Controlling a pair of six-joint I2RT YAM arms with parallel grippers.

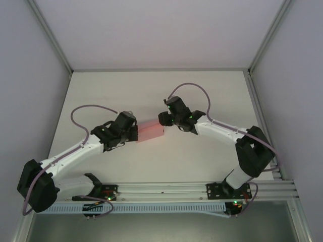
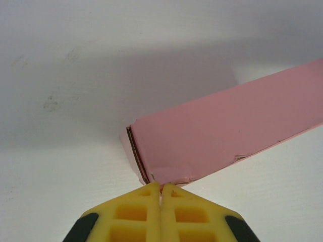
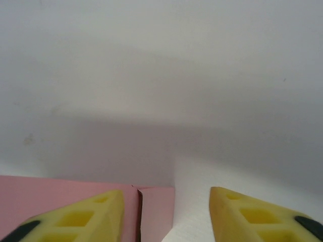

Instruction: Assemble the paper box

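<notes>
Left jaws: clamped on box corner, 9 o'clock end.
Right jaws: parted, holding nothing.
Risk: thin corner pinch slips, box twists.

White arms, blk joints, yellow-tipped hands

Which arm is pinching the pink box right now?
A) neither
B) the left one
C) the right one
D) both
B: the left fingers are shut tight on the edge of the box, while the right fingers stand apart with bare table showing between them.
</notes>
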